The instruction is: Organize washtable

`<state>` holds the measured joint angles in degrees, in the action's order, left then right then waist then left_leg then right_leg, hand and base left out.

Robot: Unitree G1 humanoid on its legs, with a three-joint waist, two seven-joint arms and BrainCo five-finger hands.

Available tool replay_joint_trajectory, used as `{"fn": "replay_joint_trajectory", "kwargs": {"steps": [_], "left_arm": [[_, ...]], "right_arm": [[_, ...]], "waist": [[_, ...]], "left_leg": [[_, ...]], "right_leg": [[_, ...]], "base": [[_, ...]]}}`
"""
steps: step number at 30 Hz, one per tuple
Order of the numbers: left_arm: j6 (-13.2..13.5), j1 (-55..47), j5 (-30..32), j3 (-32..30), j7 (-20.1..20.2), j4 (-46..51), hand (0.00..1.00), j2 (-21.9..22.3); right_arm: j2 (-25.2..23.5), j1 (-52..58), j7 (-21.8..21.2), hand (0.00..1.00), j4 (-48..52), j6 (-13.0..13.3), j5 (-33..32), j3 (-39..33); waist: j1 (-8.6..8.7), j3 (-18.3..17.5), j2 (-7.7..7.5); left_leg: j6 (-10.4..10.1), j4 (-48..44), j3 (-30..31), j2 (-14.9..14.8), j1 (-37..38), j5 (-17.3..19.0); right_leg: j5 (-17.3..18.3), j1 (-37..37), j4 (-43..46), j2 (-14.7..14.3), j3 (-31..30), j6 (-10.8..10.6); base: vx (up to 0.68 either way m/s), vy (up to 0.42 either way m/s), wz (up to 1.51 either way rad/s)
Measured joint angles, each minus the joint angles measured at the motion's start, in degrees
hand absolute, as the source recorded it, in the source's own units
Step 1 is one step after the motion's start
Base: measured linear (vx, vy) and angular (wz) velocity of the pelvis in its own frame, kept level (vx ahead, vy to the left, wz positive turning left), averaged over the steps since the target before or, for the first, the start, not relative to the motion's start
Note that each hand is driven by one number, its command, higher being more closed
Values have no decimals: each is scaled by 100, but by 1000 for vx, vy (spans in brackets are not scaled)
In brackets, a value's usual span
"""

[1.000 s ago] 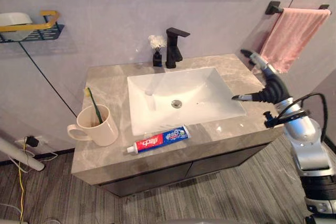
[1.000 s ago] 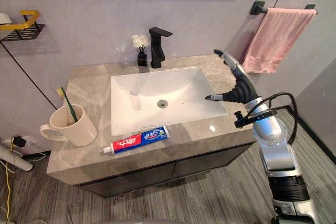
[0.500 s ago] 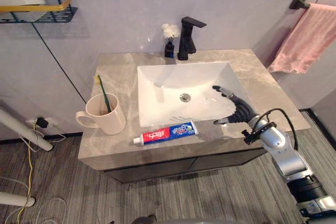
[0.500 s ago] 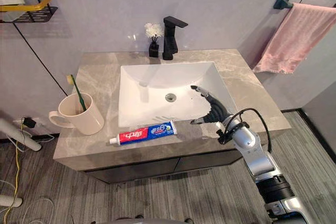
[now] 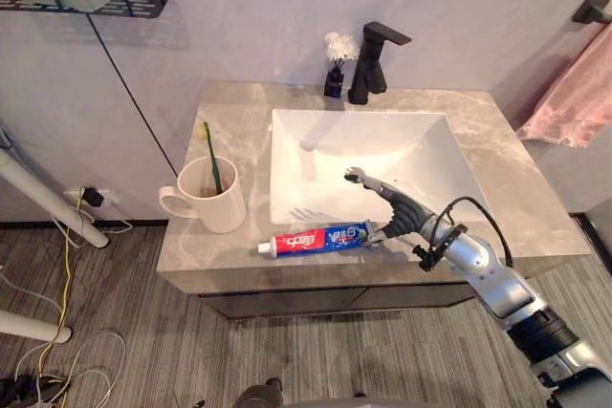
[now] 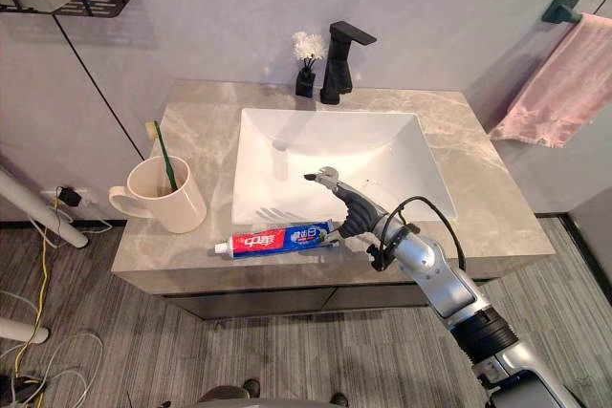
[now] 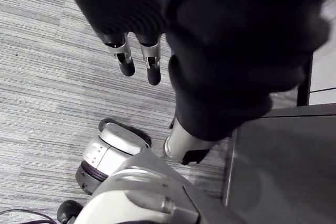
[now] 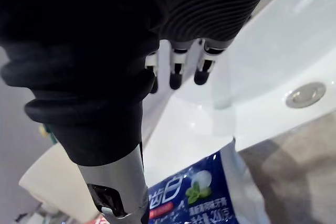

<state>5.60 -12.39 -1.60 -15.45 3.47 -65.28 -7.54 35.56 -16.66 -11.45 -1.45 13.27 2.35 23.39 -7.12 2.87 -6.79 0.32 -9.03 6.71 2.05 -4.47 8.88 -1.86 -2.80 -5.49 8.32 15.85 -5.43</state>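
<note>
Now right hand [image 5: 405, 218] fingers [image 5: 369, 182] spread wide over toothpaste [image 5: 316, 237] tail; sink [image 5: 363, 140] behind, mug [image 5: 212, 207] left.

Right hand [image 6: 352, 209] outstretched and uncurled.

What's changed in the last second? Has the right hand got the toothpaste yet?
The right hand swung in from the counter's right edge, across the white sink, to its near rim. It is open, thumb beside the crimped end of the red-and-blue toothpaste tube; nothing is gripped. The camera also moved. Tube, cream mug and green toothbrush stayed put; the left hand hangs open above the floor.
</note>
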Motion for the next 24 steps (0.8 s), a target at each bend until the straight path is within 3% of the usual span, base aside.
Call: {"fn": "replay_joint_trajectory", "kwargs": {"steps": [13, 24], "left_arm": [[-2, -25, -131, -37, -4, -42, 0, 7], [4, -4, -296, -14, -50, 20, 0, -33]], "right_arm": [[155, -282, -121, 0, -10, -4, 53, 468], [176, -455, -72, 0, -217, 5, 421, 616]], "waist": [[-161, 140, -119], [-179, 338, -231]], "left_leg": [[-11, 8, 122, 10, -79, -43], [-67, 115, 184, 9, -207, -196]], "right_leg": [[-3, 19, -2, -4, 130, 3], [-4, 166, -2, -8, 144, 4]], "base": [[-2, -1, 5], [-38, -4, 3]]}}
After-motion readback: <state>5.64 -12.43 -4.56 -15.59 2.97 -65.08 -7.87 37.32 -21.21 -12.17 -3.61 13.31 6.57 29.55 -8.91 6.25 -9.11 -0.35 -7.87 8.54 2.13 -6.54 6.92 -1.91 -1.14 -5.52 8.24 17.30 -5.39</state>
